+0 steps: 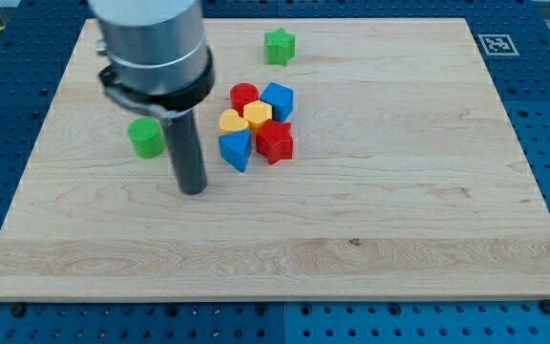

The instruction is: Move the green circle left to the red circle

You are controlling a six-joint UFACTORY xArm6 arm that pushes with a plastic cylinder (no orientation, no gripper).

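Presently the tip [192, 189] rests on the board [399, 239], just below and to the right of the green circle [145, 138], apart from it. No jaws here; the arm ends in a plain rod. The green circle sits alone left of the cluster, well clear of the board's left edge. Bare wood lies between it and the red circle [243, 96] at the cluster's upper left. Packed touching: blue cube [278, 99], yellow heart [257, 115], orange piece [231, 121], blue wedge [236, 149], red star [275, 141]. Green star [279, 45] stands apart near the top edge. The arm housing [151, 48] is cut off at the top and hides part of the board behind it. The orange piece's shape is hard to make out.
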